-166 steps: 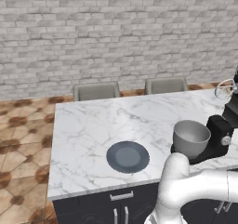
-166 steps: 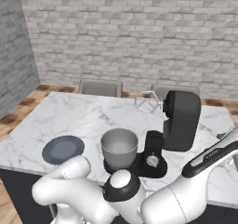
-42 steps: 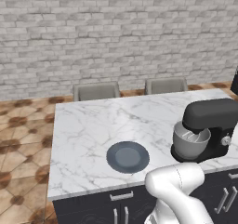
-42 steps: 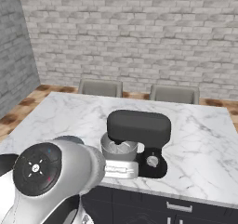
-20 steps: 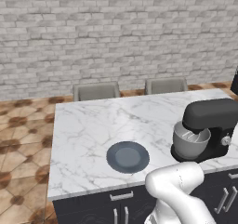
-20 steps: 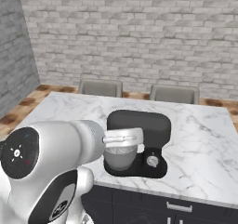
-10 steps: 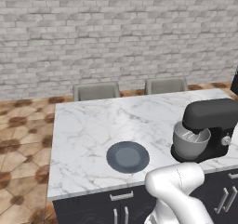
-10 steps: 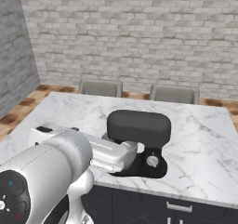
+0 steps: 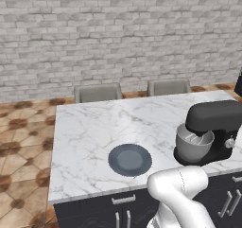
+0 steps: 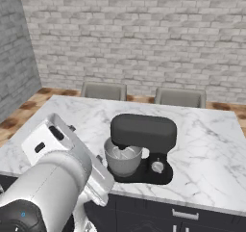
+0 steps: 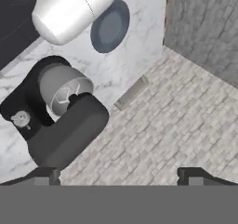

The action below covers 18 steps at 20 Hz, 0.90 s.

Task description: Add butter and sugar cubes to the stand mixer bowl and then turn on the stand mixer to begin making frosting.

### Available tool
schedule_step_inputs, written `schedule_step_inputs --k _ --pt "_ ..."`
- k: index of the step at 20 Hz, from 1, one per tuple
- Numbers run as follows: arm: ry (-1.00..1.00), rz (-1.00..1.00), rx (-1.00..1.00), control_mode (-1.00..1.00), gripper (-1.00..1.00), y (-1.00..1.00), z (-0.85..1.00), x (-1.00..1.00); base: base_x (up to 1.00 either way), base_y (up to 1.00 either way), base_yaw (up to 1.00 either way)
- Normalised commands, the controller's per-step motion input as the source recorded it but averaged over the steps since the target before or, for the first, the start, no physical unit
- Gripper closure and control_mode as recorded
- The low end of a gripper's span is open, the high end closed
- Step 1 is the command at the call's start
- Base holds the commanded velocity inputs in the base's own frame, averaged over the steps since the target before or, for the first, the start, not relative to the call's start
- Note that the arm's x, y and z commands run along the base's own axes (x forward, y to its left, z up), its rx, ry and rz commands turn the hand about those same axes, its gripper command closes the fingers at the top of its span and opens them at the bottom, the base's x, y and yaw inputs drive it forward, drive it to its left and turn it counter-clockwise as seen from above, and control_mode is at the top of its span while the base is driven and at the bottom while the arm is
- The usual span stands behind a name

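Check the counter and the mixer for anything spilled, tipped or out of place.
Nothing stands out. The stand mixer stands upright on the marble counter, head down over the bowl, which sits in its cradle. The dark plate lies flat and bare beside it. No spills or damage show.

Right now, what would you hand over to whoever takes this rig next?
Gripper: fingers wide apart, holding nothing, looking at the mixer from above.
Mixer head is down over the bowl, whisk inside; the bowl sits on the mixer base.
Plate lies bare on the counter, left of the mixer.
Butter and sugar: not visible; whether they are in the bowl can't be told.
Left: confirm contents, turn the side knob.
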Motion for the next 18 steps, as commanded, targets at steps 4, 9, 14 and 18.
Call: schedule_step_inputs --k 4,9,14,18 --pt "-0.17 -0.19 0.67 -1.0 -1.0 0.19 -0.61 0.0 0.0 0.0 0.0" --pt "-0.17 -0.19 0.68 -1.0 -1.0 0.2 -0.56 0.0 0.0 0.0 0.0" --pt "-0.18 -0.18 0.69 -1.0 -1.0 0.15 -0.56 0.0 0.0 0.0 0.0" --pt "-0.17 -0.19 0.68 -1.0 -1.0 0.12 -0.53 0.01 0.0 0.0 0.0"
